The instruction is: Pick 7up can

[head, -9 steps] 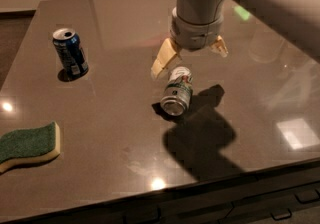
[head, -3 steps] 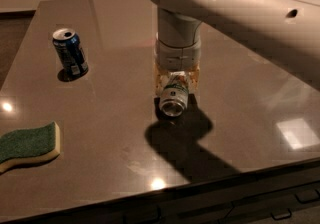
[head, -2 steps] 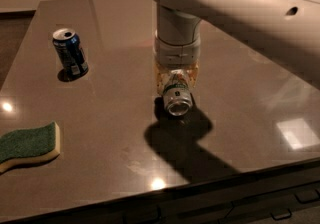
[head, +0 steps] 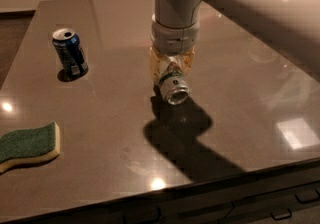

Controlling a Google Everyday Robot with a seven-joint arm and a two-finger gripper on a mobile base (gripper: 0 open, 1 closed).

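- Gripper (head: 171,74) on our single arm points straight down over the middle of the table. Its two yellowish, see-through fingers (head: 156,68) are drawn in against opposite sides of the 7up can, so we judge that it has hold of the can.
- Between those fingers, the 7up can (head: 175,89) sits tilted, with one silver end turned toward the camera and slightly downward. Part of its green band and logo shows just below the fingertips. We cannot tell whether the lower end touches the table or hangs just above it.
- We expect the can to be light, thin-walled and smooth. It would slip under a loose hold and dent under a hard squeeze. We cannot tell whether it is full or empty.
- We judge the best hold to be across the round body near its middle, clear of the tapered ends. The fingers seem to sit on the half farther from the camera.
- Beneath it, the dark glossy table (head: 235,118) carries the arm's broad shadow.
- Well apart, toward the far left, a dark blue can (head: 70,53) stands upright.
- Near the left front edge lies a green and yellow sponge (head: 27,145).
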